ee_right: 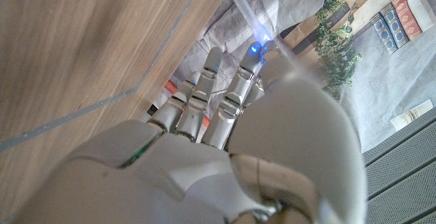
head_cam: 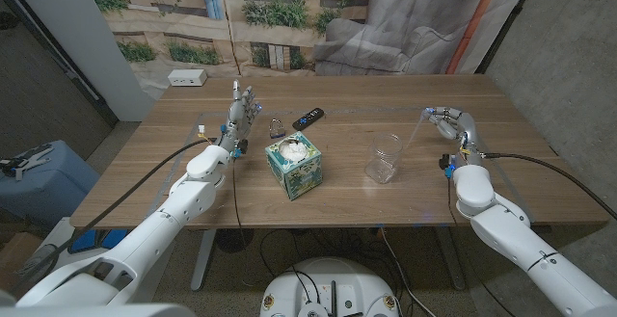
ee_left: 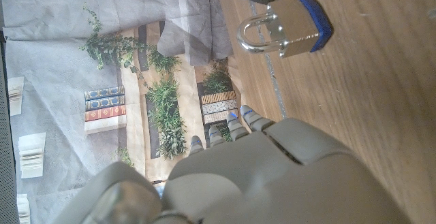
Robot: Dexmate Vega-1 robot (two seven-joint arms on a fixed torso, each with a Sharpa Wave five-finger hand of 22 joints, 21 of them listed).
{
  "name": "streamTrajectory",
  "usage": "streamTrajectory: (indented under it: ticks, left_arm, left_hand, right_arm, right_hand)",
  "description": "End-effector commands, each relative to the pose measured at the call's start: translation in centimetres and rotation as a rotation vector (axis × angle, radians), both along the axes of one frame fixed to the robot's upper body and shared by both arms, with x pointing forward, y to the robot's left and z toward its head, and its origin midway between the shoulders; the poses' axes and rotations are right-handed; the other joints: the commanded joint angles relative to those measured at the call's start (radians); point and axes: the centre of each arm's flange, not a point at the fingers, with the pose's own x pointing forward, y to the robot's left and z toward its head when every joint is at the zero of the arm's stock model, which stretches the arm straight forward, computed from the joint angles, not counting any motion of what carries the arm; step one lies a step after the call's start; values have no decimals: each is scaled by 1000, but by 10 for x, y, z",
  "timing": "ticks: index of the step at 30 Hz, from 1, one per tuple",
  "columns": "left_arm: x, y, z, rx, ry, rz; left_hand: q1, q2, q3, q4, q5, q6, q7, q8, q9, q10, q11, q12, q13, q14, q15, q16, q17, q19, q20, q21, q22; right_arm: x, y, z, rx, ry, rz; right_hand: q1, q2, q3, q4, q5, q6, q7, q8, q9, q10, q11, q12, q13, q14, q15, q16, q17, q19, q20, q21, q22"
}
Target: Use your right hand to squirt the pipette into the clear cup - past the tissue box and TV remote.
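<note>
At the lower right of the head view my right arm comes in, and its right hand (head_cam: 450, 124) sits at the right-centre of the frame, fingers drawn together around the pipette (head_cam: 417, 132), a pale clear stem that slants down and left from the fingertips. In the right wrist view I see the same stem (ee_right: 242, 6) running out past the fingertips (ee_right: 253, 54), so I judge it pinched, though the exact contact is hidden behind the knuckles. Just left of that hand stands the clear cup (head_cam: 385, 157), upright on the wooden table (head_cam: 501, 177), with the pipette tip close to its rim but, as far as I can tell, not yet over the opening. To do this well I want the tip centred over the mouth and pointed downward before I squeeze, and I would squeeze gently so the light cup is not nudged. Left of centre sits the tissue box (head_cam: 293, 164); my left hand (head_cam: 241, 110) stands beside it, fingers spread and holding nothing. Farther up lie a small padlock (head_cam: 277, 127) and the TV remote (head_cam: 308, 118).
</note>
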Motion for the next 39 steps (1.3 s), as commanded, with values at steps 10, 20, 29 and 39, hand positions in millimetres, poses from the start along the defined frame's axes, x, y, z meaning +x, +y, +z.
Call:
streamTrajectory:
  ticks: [10,20,29,39]
  left_arm:
    - [0,0,0,0,0,0]
    - [0,0,0,0,0,0]
    - [0,0,0,0,0,0]
    - [0,0,0,0,0,0]
  left_hand:
    - [2,40,-6,0,5,-1,-6,6,2,-1,-4,5,6,-8,-116,6,6,-11,-90,5,2]
    - [2,40,-6,-1,5,-2,-6,6,2,-2,-4,4,6,-8,-116,6,6,-11,-90,5,2]
    - [2,40,-6,-1,5,-1,-6,6,2,-2,-2,4,6,-8,-115,6,6,-12,-91,5,2]
    - [2,40,-6,0,5,-1,-6,6,2,-1,-4,5,6,-8,-116,6,6,-12,-91,5,2]
  right_arm:
    - [-5,0,5,-12,5,24]
    - [-5,0,6,-22,19,30]
    - [-6,-1,8,-31,36,38]
    - [-6,-2,10,-47,57,53]
  right_hand:
    - [-37,-12,-11,17,1,-35,-34,-32,8,-34,-8,-32,-10,-30,-154,-24,-1,-6,-35,-4,3]
    - [-58,-15,-21,23,-1,-59,-32,-44,11,-57,-7,-48,-16,-56,-150,-37,-1,-8,-26,-4,3]
    - [-74,-18,-29,26,-3,-79,-34,-53,14,-73,-7,-56,-16,-74,-146,-46,-2,-10,-16,-4,3]
    - [-96,-22,-40,31,-4,-99,-34,-61,16,-96,-4,-64,-13,-94,-140,-55,-1,-16,-5,-5,3]
